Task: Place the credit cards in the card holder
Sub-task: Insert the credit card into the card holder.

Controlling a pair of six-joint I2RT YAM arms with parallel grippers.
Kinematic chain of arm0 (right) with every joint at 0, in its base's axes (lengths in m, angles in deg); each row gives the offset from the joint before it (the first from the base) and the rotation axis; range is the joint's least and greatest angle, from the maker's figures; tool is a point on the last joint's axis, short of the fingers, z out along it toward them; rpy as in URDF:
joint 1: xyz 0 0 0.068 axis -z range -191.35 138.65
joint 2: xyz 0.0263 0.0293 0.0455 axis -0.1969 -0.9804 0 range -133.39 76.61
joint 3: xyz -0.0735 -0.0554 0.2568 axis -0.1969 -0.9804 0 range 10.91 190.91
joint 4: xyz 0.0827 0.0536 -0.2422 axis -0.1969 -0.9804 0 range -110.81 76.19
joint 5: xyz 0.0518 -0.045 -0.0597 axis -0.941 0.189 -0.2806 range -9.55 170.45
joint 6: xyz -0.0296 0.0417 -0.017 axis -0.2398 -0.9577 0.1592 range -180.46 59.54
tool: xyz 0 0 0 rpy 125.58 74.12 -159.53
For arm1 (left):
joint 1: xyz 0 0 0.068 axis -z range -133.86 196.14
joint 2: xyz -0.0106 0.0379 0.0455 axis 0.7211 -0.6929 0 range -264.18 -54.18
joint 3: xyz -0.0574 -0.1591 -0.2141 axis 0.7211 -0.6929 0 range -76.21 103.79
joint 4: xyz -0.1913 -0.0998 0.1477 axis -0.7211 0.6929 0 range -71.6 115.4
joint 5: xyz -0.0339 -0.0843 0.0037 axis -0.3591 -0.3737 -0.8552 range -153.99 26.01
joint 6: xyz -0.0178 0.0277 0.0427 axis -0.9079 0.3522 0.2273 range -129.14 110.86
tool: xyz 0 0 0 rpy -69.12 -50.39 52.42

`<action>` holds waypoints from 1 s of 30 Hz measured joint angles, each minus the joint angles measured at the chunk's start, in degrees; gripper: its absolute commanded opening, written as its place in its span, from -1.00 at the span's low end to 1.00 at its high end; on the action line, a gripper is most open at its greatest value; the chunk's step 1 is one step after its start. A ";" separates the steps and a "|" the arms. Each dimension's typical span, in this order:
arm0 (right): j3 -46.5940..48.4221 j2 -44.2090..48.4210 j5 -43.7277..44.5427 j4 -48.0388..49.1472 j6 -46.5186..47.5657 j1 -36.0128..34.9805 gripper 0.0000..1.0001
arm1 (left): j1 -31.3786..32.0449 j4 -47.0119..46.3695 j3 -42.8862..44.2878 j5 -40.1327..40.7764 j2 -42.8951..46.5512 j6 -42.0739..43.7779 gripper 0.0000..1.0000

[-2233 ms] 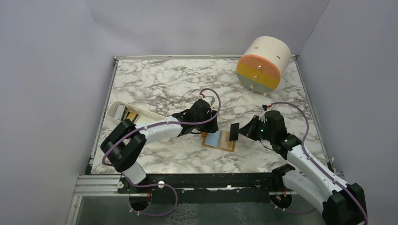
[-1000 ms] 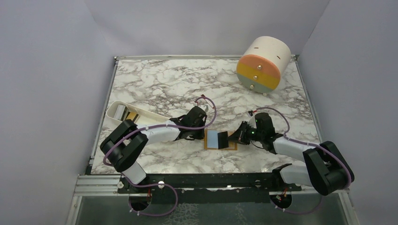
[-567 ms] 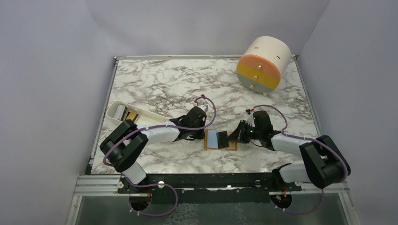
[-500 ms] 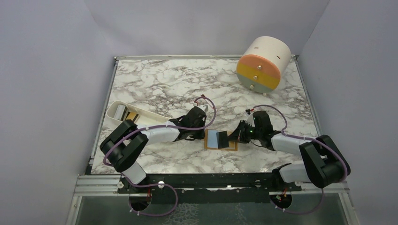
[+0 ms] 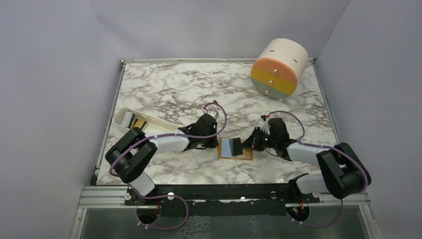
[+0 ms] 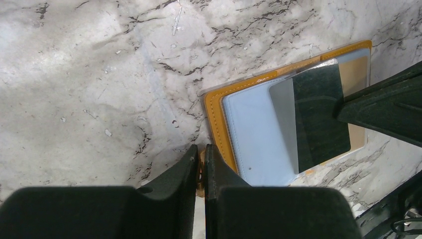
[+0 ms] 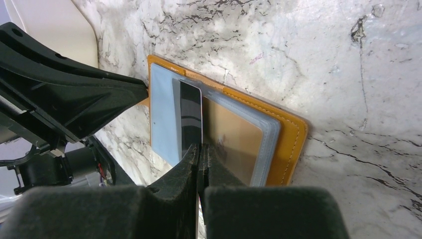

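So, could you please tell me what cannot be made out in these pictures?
- Right wrist view: the right hand covers the near end of the dark glossy card; glare hides its print.
- Left wrist view: the left hand hides which part of the orange-tan folding card holder it pinches.
- Top view: the contents of the white oblong tray are too small, partly behind the left arm.

Open card holder (image 6: 251,137) flat; card (image 6: 318,117) (dark, glossy) above.
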 measured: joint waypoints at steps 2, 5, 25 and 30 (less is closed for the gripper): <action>-0.28 0.07 0.11 0.46 -0.11 0.00 -0.98 | -0.09 -0.22 -0.17 -0.04 0.09 -0.50 -1.00; -0.81 0.11 0.09 1.20 -0.63 0.00 -0.98 | -0.22 -0.61 -0.44 -0.24 0.11 -1.57 -1.00; 1.16 0.07 6.95 -2.49 -4.70 -8.74 -0.55 | -0.17 -8.52 -4.85 -7.39 0.20 -9.55 -1.00; 4.83 0.39 9.94 -8.59 -3.26 -10.14 -0.36 | -0.17 -8.59 -4.87 -7.37 0.22 -9.70 -1.00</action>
